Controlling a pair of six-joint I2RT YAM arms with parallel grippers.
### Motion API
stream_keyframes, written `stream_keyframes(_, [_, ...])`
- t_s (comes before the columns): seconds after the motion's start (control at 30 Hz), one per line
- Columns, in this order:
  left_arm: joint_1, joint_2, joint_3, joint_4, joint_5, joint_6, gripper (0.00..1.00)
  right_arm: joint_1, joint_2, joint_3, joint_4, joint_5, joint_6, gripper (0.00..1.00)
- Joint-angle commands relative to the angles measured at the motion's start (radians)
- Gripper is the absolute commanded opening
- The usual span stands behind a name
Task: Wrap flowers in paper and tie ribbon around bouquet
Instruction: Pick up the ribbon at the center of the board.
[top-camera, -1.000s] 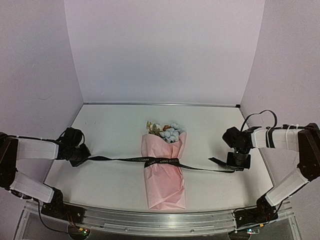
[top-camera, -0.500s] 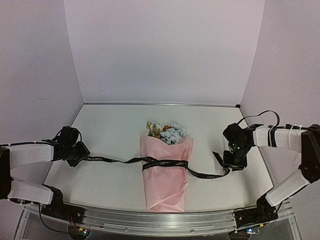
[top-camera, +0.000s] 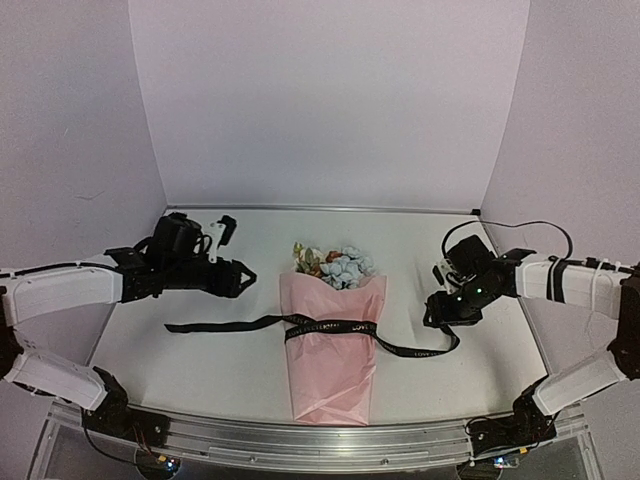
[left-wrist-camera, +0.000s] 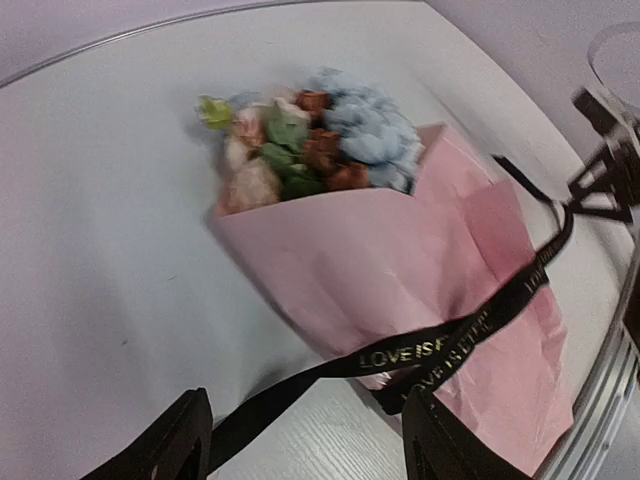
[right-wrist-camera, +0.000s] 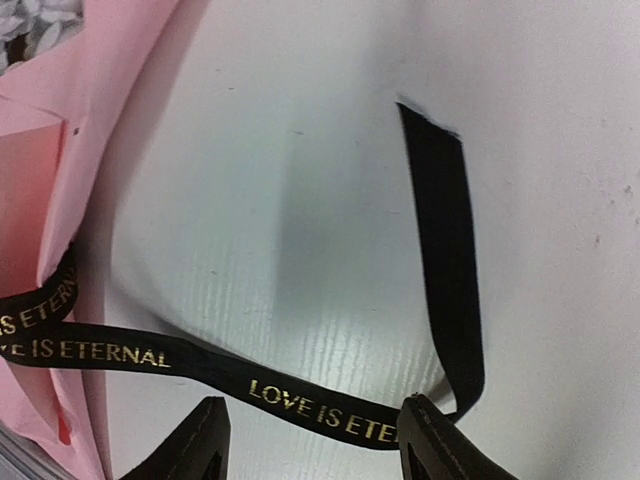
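The bouquet lies mid-table: blue, peach and rust flowers (top-camera: 335, 265) poke from a cone of pink paper (top-camera: 330, 375). A black ribbon (top-camera: 330, 327) with gold lettering circles the cone, and both tails lie slack on the table. My left gripper (top-camera: 238, 278) hovers left of the flowers, open. Its view shows the flowers (left-wrist-camera: 310, 140), the paper (left-wrist-camera: 400, 270) and the ribbon (left-wrist-camera: 440, 345) running loose under the gripper (left-wrist-camera: 312, 455). My right gripper (top-camera: 440, 312) is open over the right tail. There the ribbon (right-wrist-camera: 320, 400) lies flat between the spread fingers (right-wrist-camera: 440, 445), with the paper (right-wrist-camera: 60, 200) to the left.
Pale purple walls (top-camera: 330, 100) close in the white table (top-camera: 250, 240) at the back and both sides. An aluminium rail (top-camera: 300, 435) runs along the near edge. A thin black cable (top-camera: 520, 228) loops above the right arm.
Both grippers have opened and let go of the ribbon tails, which went slack. The left arm swung back and right toward the flowers. The right gripper shifted slightly left.
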Motion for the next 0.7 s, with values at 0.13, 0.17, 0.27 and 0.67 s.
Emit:
stream_keyframes(0.13, [-0.076,0.220,0.101,0.050,0.205,0.692,0.67,0.063,-0.018,-0.015,0.112,-0.133,-0.184,0.65])
stream_keyframes(0.17, [-0.078,0.241,0.111,0.042,0.204,0.743,0.67,0.071,-0.022,-0.021,0.118,-0.130,-0.205,0.66])
stream_keyframes(0.27, [-0.085,0.291,0.139,0.017,0.182,0.835,0.67,0.085,-0.029,-0.034,0.141,-0.128,-0.232,0.67])
stream_keyframes(0.67, [-0.129,0.441,0.232,-0.013,0.121,0.990,0.64,0.116,-0.028,-0.039,0.141,-0.128,-0.296,0.69])
